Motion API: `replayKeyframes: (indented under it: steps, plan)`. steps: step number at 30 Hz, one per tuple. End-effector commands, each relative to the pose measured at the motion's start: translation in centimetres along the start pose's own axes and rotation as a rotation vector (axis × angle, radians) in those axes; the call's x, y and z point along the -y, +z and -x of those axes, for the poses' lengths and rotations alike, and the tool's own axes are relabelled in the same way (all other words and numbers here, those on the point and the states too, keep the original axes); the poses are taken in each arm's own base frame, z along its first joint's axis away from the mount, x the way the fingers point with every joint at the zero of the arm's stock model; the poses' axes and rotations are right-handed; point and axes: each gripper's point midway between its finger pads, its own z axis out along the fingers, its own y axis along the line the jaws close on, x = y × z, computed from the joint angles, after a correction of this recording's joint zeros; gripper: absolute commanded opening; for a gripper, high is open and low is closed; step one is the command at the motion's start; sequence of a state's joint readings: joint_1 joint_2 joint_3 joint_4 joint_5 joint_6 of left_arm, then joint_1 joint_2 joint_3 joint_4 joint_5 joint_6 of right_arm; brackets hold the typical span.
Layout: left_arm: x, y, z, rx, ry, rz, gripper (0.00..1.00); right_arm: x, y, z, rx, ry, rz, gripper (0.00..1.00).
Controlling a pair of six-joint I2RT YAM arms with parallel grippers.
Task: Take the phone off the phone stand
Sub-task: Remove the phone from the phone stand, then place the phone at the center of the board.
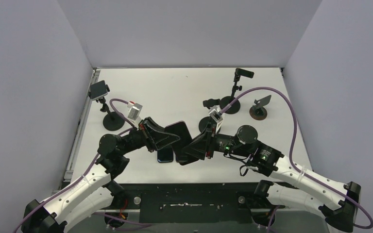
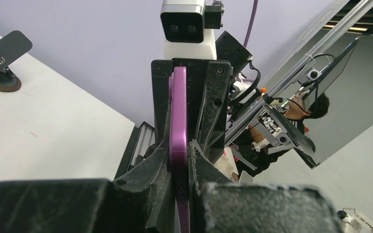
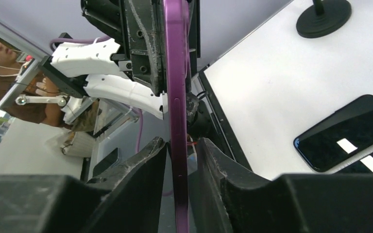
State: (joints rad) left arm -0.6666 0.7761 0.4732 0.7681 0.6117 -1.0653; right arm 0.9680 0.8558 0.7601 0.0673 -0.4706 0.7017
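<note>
A purple-edged phone [image 1: 178, 131] is held in the air over the middle of the table, between my two grippers. My left gripper [image 1: 171, 139] is shut on its one end; in the left wrist view both pads press the purple edge [image 2: 178, 145]. My right gripper [image 1: 193, 145] is open around the other end; in the right wrist view the purple edge [image 3: 176, 121] runs between the fingers with a gap on each side. A phone stand [image 1: 110, 119] at the left holds a small phone [image 1: 98, 90]. Three other stands at the back right are bare.
Two dark phones [image 1: 165, 154] lie flat on the table under the grippers; both partly show in the right wrist view [image 3: 349, 130]. A tall clamp stand [image 1: 233, 92], a low stand [image 1: 211, 103] and a wood-based stand [image 1: 259, 109] are at the back right. Walls enclose the table.
</note>
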Motion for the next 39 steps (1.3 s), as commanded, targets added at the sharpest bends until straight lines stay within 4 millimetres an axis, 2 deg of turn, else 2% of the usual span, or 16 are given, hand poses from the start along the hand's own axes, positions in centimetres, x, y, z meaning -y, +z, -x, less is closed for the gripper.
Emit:
replayKeyframes:
  steps: [1,3,4,6,7,9,14,18,21,24,31,35,39]
  plan:
    - [2.7,0.0,1.3,0.043,0.064,-0.100,0.00,-1.9,0.3,1.6,0.067,0.004,0.098,0.25]
    - [2.0,-0.1,1.2,0.044,0.062,-0.071,0.00,-1.5,0.2,1.7,0.073,-0.004,0.074,0.17]
    - [1.2,-0.1,1.1,0.043,0.062,-0.033,0.14,-1.1,0.1,1.6,0.069,-0.013,0.051,0.14]
    - [-0.5,-0.4,0.9,0.041,0.071,0.058,0.53,-0.3,-0.2,1.8,0.068,-0.035,-0.005,0.11]
    - [-1.6,-0.6,0.8,0.043,0.076,0.119,0.70,0.0,-0.3,1.9,0.067,-0.047,-0.033,0.09]
    - [-3.7,-1.6,1.1,0.068,0.107,0.247,0.95,1.0,-0.8,1.8,0.060,-0.067,-0.096,0.08]
    - [-7.8,-5.4,2.0,0.149,0.187,0.541,0.97,4.9,-2.1,0.1,0.008,-0.069,-0.292,0.08]
    - [-10.9,-9.3,2.4,0.175,0.263,0.781,0.97,9.3,-3.6,-3.5,-0.068,-0.003,-0.482,0.08]
    - [-12.3,-11.2,2.2,0.151,0.309,0.885,0.97,11.5,-4.4,-6.0,-0.088,0.054,-0.557,0.09]
    - [-12.7,-11.7,2.1,0.147,0.330,0.908,0.97,13.0,-4.8,-8.0,-0.084,0.110,-0.588,0.09]
    - [-13.1,-11.6,1.6,0.108,0.357,0.900,0.97,15.5,-5.0,-11.1,-0.067,0.229,-0.638,0.09]
    - [-13.3,-11.5,1.4,0.066,0.376,0.908,0.97,17.2,-5.1,-11.5,-0.027,0.298,-0.647,0.10]
    - [-13.5,-11.3,1.3,0.024,0.403,0.913,0.97,19.6,-5.2,-11.0,0.027,0.371,-0.632,0.10]
